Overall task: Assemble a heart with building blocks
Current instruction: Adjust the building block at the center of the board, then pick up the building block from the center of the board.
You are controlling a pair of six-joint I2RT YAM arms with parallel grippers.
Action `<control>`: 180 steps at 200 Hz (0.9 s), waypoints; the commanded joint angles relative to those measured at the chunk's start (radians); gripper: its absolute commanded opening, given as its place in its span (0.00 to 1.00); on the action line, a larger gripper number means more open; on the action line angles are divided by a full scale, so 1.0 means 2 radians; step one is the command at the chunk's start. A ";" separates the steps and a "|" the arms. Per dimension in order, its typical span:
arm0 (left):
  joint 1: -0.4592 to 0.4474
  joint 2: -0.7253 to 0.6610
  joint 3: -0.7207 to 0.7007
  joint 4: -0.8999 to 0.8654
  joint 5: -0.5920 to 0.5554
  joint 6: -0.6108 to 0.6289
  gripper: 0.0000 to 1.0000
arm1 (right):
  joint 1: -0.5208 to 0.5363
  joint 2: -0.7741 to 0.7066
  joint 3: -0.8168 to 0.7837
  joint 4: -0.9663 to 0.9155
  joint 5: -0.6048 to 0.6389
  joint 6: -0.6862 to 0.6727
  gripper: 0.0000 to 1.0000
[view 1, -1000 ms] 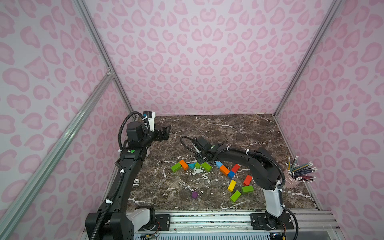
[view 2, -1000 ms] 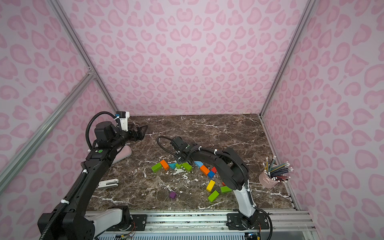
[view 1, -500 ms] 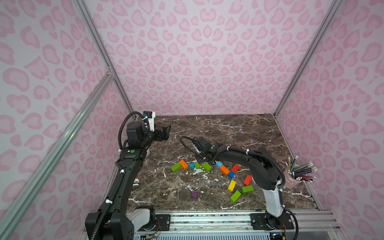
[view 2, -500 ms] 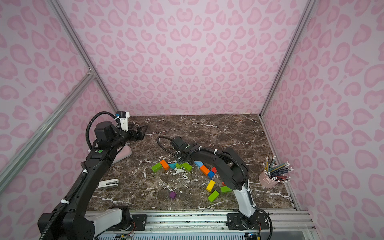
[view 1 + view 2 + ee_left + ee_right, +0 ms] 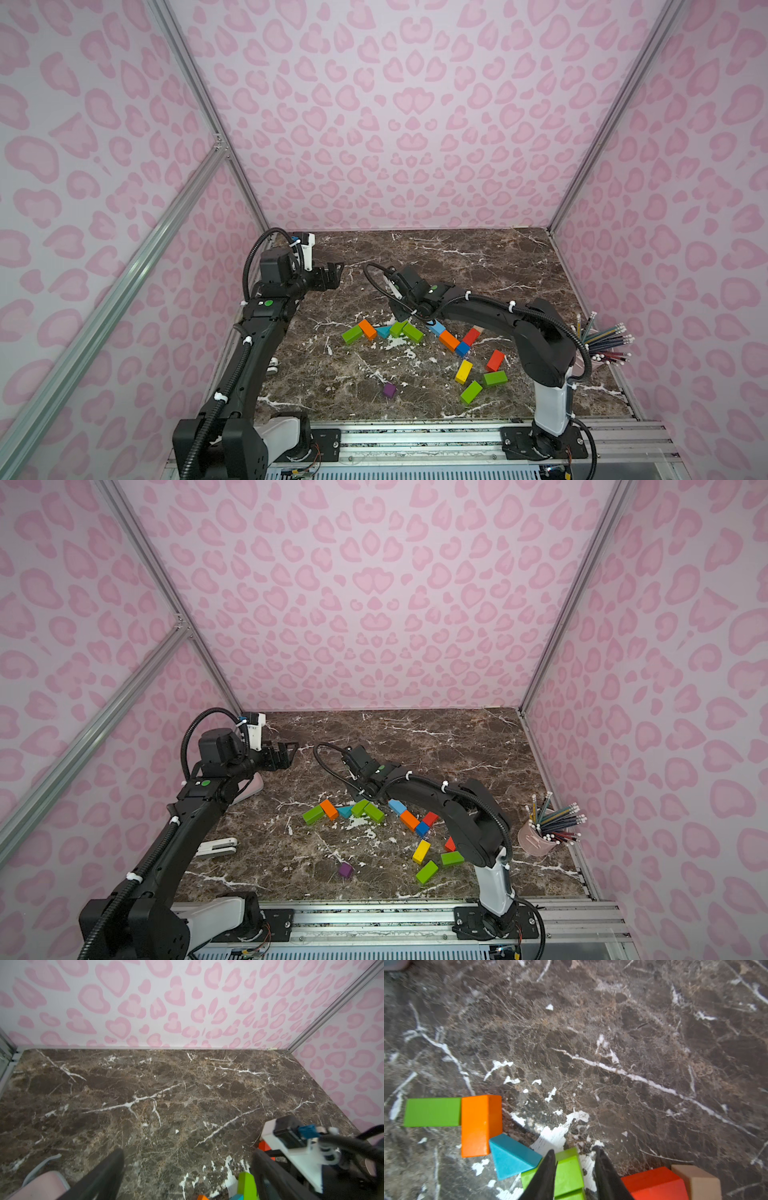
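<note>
In both top views the building blocks (image 5: 449, 340) lie on the dark marble table (image 5: 478, 266), in the lower middle of the frame. On the left of the group is a chain. An outer green brick (image 5: 352, 334) touches an orange brick (image 5: 367, 329), then comes a teal wedge (image 5: 383, 331), then a middle green brick (image 5: 397, 328) with one more green brick just beside it. The right gripper (image 5: 402, 319) rises off this middle green brick. In the right wrist view its fingers (image 5: 546, 1174) stand a little apart, one on each side of the brick. One finger overlaps it from above, but at the other finger a thin strip of table shows, so the brick does not look clamped. To the right of the chain, a light blue block, an orange, a red and a blue one touch each other. Lower right, a yellow brick (image 5: 463, 371), a red one and two green ones lie loose. A purple cube (image 5: 389, 390) lies alone, lower middle. The left gripper (image 5: 332, 274) hangs above the table at middle left. Its fingers (image 5: 110, 1174) are spread wide and nothing is between them. A pink cup (image 5: 538, 841) with pencils stands at the right edge.
</note>
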 commanded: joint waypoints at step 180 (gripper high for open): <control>-0.069 0.051 -0.106 0.002 0.017 -0.073 0.98 | 0.031 -0.360 -0.342 -0.111 0.037 0.288 0.71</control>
